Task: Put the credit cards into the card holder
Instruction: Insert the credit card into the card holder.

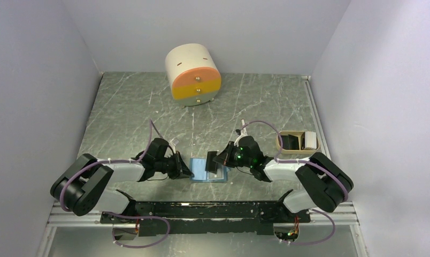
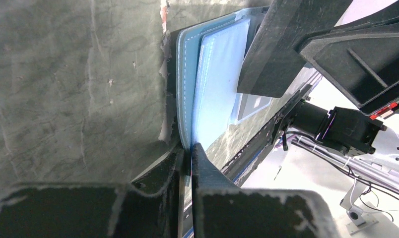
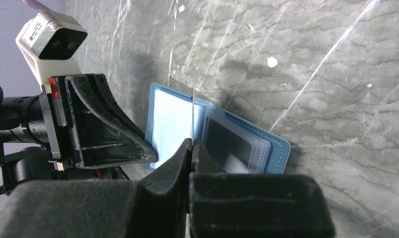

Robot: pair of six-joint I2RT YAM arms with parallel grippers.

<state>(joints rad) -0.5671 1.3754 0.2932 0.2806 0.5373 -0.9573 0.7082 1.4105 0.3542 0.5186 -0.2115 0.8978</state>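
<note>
On the grey surface [image 1: 122, 107], seen from overhead, the card holder [image 1: 202, 175] lies open with its light blue inside up; the left gripper [image 1: 187, 172] meets its left edge, and the right gripper [image 1: 219, 160] hangs over its right half with a dark credit card [image 1: 212, 160]. Well beyond the card holder stands a cream drawer unit [image 1: 194, 72], and off to its right sits a beige tray [image 1: 298, 142]. At the left wrist, the jaws are pinched together on the card holder's near edge. At the right wrist, the jaws are clamped on the credit card, which shows edge-on and upright over the card holder's slots, with the left gripper at the far flap
</note>
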